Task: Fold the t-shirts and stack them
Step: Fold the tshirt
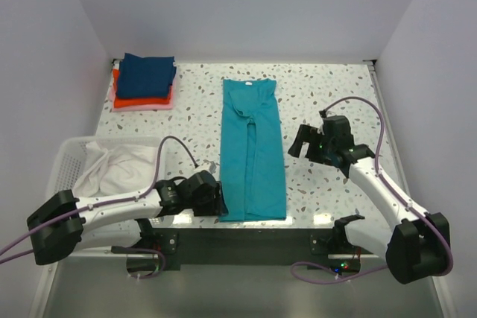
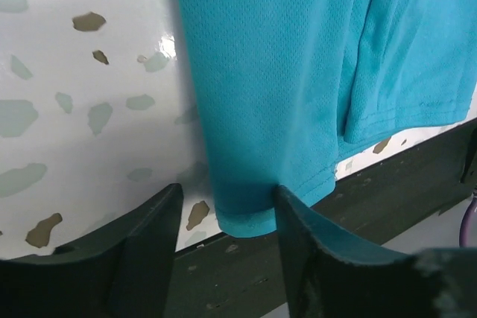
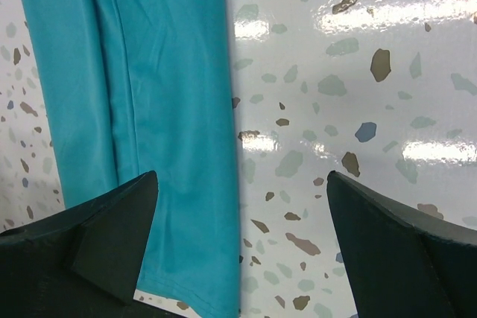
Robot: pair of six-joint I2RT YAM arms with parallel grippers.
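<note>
Teal t-shirt (image 1: 252, 150) mid-table (image 1: 335, 94), already narrowed to long strip. We judge crosswise folds and stacking left. Folded stack (image 1: 144, 82) far left: navy, orange-red, pink. Left claw (image 2: 223, 232) open astride near hem corner. Right claw (image 3: 238, 251) wide beside shirt's right edge. White cloth (image 1: 119, 169) in basket (image 1: 65, 158) untouched.

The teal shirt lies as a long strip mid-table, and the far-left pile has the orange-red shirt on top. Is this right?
Not quite. The teal shirt is a long strip mid-table, but the navy blue shirt tops the far-left pile, orange-red shirt beneath. The top external view shows it.
</note>
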